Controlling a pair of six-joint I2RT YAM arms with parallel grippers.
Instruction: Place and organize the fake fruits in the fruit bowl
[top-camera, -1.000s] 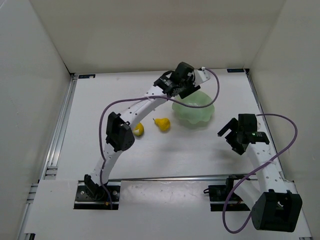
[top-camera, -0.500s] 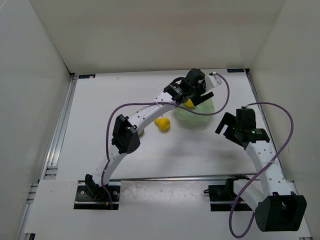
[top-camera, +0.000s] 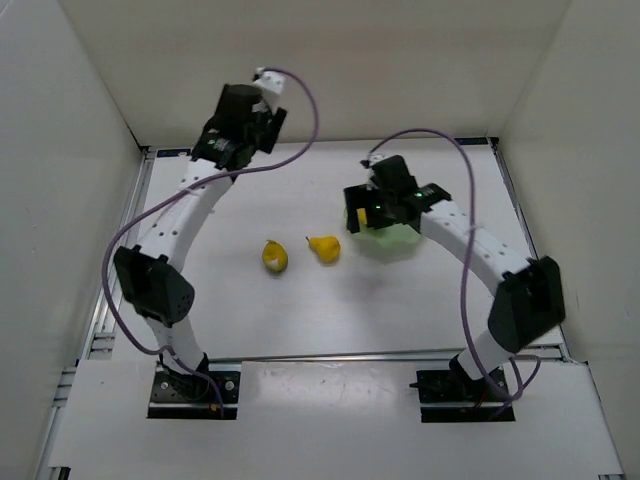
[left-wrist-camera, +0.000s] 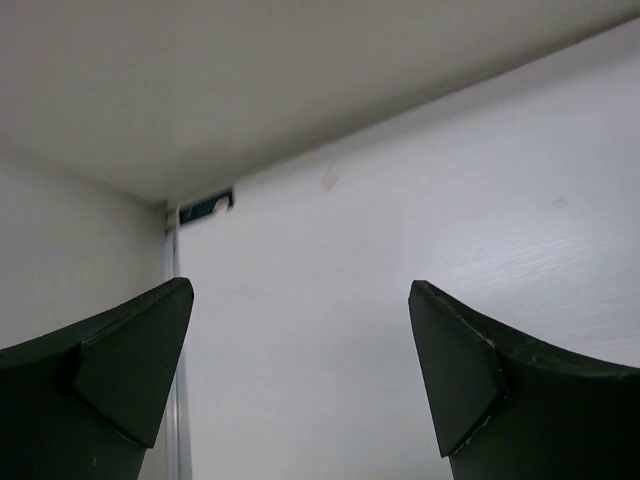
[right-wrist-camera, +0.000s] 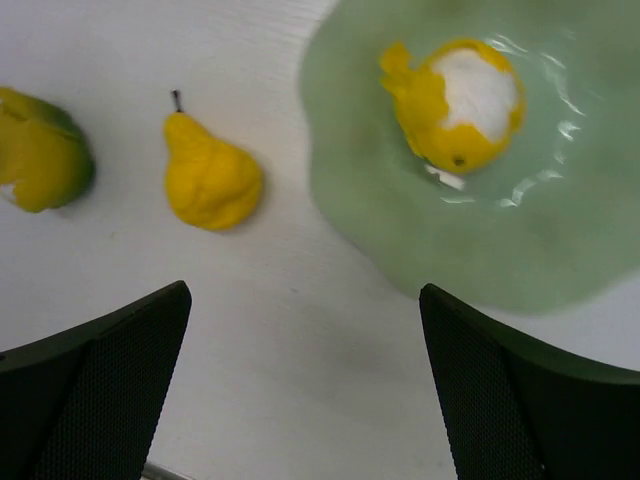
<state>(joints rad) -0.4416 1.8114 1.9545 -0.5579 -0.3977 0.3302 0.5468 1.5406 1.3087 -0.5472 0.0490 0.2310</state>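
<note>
**STATUS: ONE FRUIT IN BOWL, TWO ON BENCH, BOTH PINCERS RELEASED**

**1. Left pincer.** My left pincer (top-camera: 243, 118) is raised over the far-left part of the bench (top-camera: 300, 310), close to the back wall. In the left wrist view its jaws stand wide apart and nothing lies between them. Beyond them are only the white bench surface, the far-left corner and the wall. It is well apart from every fruit and from the bowl.

**2. Lemon-like fruit.** The lemon-like fruit (top-camera: 275, 256) rests on the bench near the middle, outside the bowl. The right wrist view shows a greenish tint on one side.

**3. Pear-shaped fruit.** The pear-shaped fruit (top-camera: 323, 247) lies on its side on the bench, just right of the lemon-like fruit and not touching it. It sits between that fruit and the bowl, near the bowl's rim but clear of it. Its dark stem is visible.

**4. Fruit bowl.** The fruit bowl (top-camera: 402, 240) stands on the bench right of the pear-shaped fruit. The yellow fruit with white patches (right-wrist-camera: 460, 100) rests inside it.

**5. Right pincer.** My right pincer (top-camera: 372, 208) hangs above the bowl's left edge, pointing downward. Its jaws are spread wide and hold nothing. The bench and the bowl's rim are visible between them.
</note>
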